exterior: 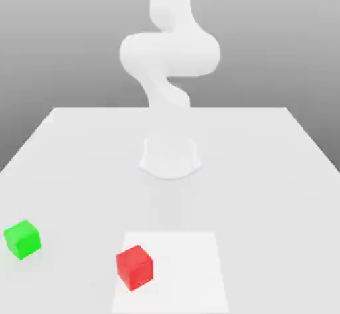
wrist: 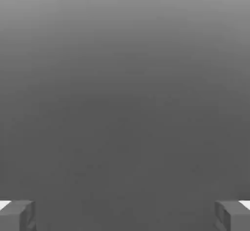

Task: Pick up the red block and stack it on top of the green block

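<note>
Arm raised, nothing grasped yet.
The gripper (wrist: pixel 125 215) is spread wide, ready; the red block (exterior: pixel 135 267) sits near the table's (exterior: pixel 265 147) front edge, the green block (exterior: pixel 22 239) well apart, by the exterior view's left edge.

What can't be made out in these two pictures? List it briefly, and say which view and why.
- Gripper, hand view: the picture's edge cuts the jaws down to two tips, set far apart; the rest is out of frame.
- Arm, exterior view: its upper part runs off the top edge.
- Red block and green block, exterior view: their far faces and undersides face away.
- Table, exterior view: near edge cut off.
</note>
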### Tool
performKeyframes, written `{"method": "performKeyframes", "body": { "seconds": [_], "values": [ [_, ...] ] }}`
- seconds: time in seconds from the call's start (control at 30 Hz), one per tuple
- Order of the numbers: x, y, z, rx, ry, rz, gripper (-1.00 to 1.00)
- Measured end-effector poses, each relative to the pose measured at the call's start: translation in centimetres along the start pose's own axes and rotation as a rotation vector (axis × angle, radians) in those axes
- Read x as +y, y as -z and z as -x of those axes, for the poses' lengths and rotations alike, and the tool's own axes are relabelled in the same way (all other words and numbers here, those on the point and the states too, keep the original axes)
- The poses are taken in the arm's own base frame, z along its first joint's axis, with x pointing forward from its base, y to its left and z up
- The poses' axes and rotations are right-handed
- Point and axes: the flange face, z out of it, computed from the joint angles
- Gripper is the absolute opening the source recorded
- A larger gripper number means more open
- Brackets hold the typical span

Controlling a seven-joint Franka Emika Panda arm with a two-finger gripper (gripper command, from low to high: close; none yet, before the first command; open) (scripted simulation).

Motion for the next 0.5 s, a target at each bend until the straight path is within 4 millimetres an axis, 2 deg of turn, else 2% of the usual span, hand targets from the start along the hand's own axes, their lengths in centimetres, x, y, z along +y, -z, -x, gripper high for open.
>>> {"method": "performKeyframes", "body": {
  "seconds": [0.1, 0.23, 0.37, 0.5],
  "values": [
    [1.5, -6.9, 0.4, -0.077, 0.083, 0.065, 0.0],
    [4.3, -15.2, 1.8, -0.183, 0.187, 0.138, 0.0],
    [8.1, -22.6, 4.4, -0.297, 0.288, 0.2, 0.0],
    [12.6, -28.9, 7.8, -0.418, 0.386, 0.251, 0.0]
  ]
}}
